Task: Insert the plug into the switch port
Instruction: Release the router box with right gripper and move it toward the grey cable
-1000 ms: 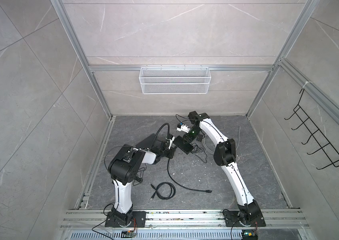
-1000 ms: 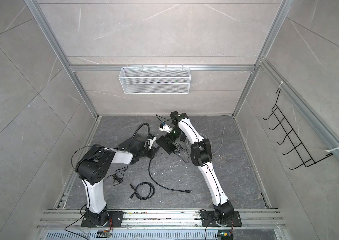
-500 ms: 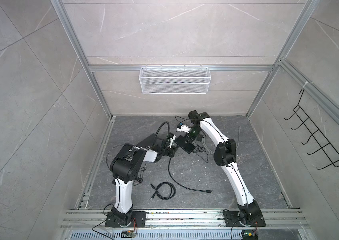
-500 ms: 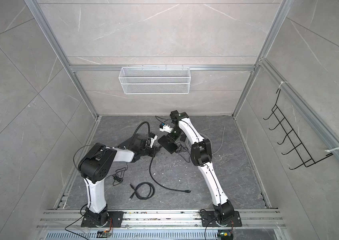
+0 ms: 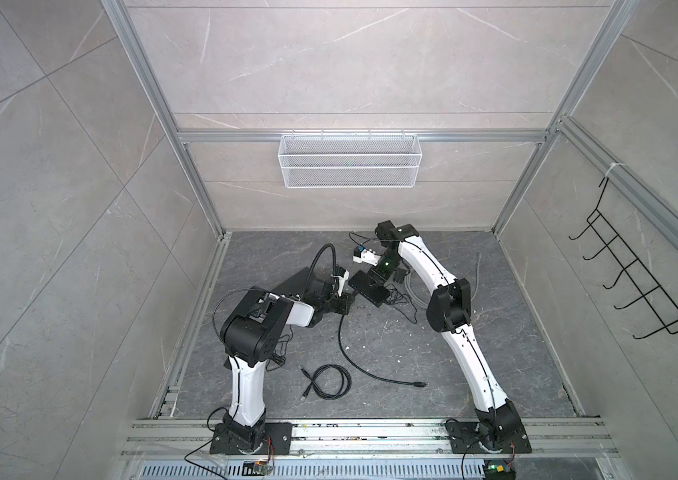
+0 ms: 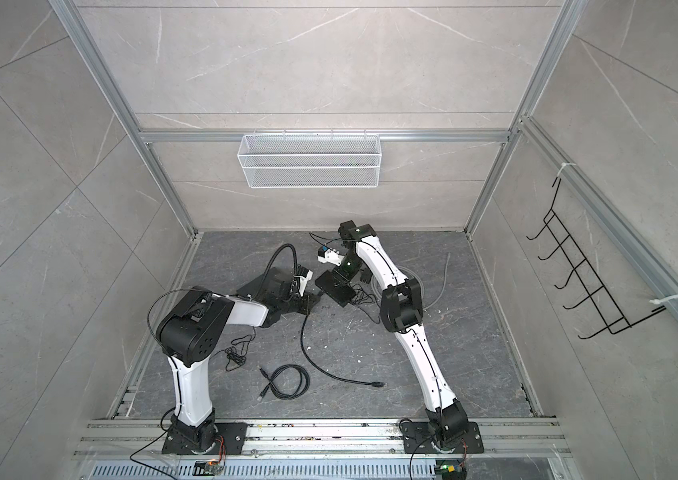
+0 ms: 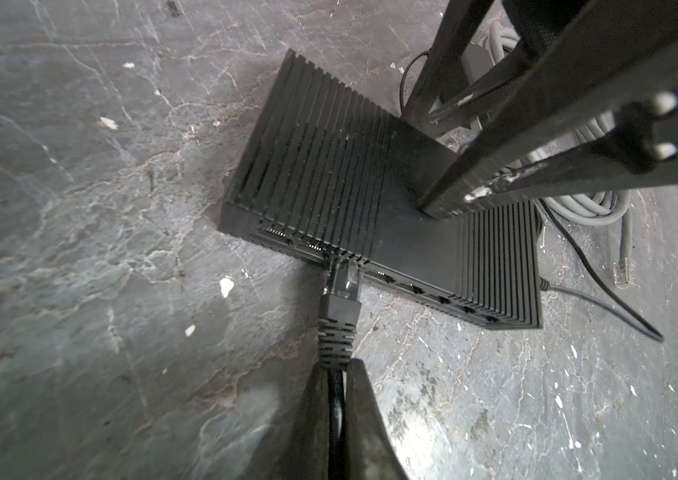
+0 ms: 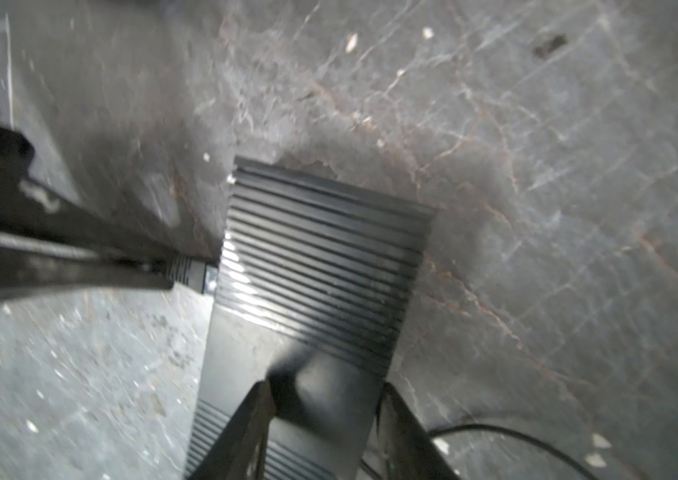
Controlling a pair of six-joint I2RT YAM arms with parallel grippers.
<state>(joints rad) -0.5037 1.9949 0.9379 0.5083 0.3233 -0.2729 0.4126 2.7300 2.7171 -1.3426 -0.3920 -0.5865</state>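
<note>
Plug [image 7: 339, 286]: clear-tipped, black boot; just ahead of the left gripper [image 7: 337, 369], nose at the mouth of a port in the switch [image 7: 350, 166]. Left gripper: pressed together, pinching the cable [image 7: 335, 409] directly behind the boot. Right gripper [image 8: 325, 411]: jaws spread, one fingertip over the switch's ribbed top. Grey stone floor [image 7: 80, 208] beneath.

The black, rib-topped switch [image 7: 350, 174] lies flat on the grey counter [image 7: 80, 249], ports along one edge; the plug [image 7: 343, 282], clear-tipped with a ribbed black boot on a black cable [image 7: 335, 403], points at that edge, its tip in a port's mouth near one end.
</note>
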